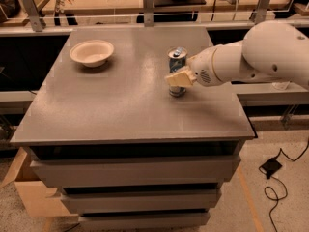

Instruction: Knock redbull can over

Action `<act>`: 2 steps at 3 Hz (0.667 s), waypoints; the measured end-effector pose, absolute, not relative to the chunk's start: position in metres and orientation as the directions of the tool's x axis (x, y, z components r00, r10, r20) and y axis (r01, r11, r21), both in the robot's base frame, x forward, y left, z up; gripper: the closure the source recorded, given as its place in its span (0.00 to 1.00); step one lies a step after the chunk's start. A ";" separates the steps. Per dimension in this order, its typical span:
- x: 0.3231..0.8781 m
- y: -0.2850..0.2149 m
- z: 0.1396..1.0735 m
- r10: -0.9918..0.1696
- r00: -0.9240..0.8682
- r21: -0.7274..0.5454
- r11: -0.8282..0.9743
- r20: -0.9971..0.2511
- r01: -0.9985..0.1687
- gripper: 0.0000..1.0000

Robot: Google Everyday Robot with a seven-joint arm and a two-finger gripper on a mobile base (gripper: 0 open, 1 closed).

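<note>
1 gripper (179, 78), tan at its tip, is held low over the right half of the gray tabletop (116, 110) and laid across the middle of the redbull can (176, 57). Whether it is spread or closed cannot be told. It is carried by the white arm (251, 57), which reaches in from the right. The can is seen upright, well apart from the white bowl (91, 52). Contact is judged made or imminent; the toppling itself is not yet done.

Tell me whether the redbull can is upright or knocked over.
Upright: the redbull can stands on its base, top facing up. The gripper is in front of its middle.
</note>
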State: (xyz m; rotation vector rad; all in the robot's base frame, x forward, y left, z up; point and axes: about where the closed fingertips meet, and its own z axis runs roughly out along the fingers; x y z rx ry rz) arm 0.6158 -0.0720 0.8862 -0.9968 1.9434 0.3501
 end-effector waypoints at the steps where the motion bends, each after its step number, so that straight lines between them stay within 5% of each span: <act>1: 0.615 -0.076 0.896 -0.543 -0.251 -0.185 0.623 -0.801 -0.760 0.96; 2: 0.620 -0.087 0.917 -0.661 -0.186 -0.294 0.544 -0.727 -0.786 1.00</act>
